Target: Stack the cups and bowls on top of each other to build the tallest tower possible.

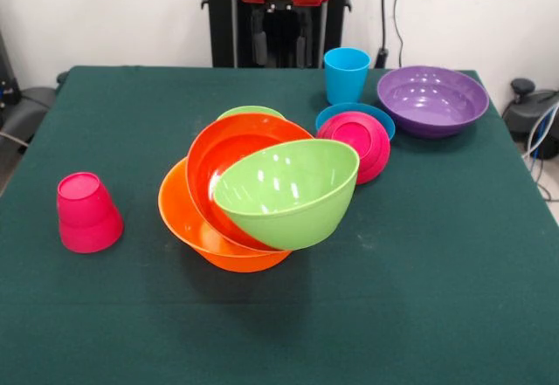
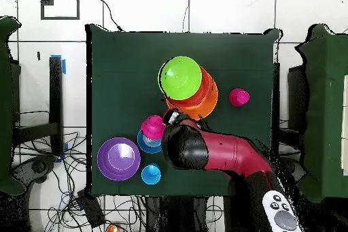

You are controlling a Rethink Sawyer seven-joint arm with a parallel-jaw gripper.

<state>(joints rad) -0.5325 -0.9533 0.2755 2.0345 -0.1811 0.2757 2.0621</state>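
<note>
The tower stands mid-table: a large orange bowl [image 1: 188, 219] as base, a red-orange bowl [image 1: 229, 151] tilted in it, and a large lime green bowl [image 1: 288, 195] tilted on top; it also shows in the overhead view [image 2: 181, 76]. A small lime green bowl [image 1: 251, 111] peeks out behind it. A red-pink cup [image 1: 87, 213] stands upside down alone at the left. A sky blue cup [image 1: 346, 74] stands upright at the back. A small pink-red bowl [image 1: 356, 143] lies on a small blue bowl [image 1: 336, 114]. The gripper [image 2: 170, 116] shows in both views, overhead between tower and pink-red bowl. The purple-magenta cup is hidden.
A large purple bowl [image 1: 432, 99] sits at the back right corner, next to the sky blue cup. The red arm [image 2: 224, 153] reaches over the table's robot side in the overhead view. The pedestal [image 1: 279, 18] stands behind the far edge.
</note>
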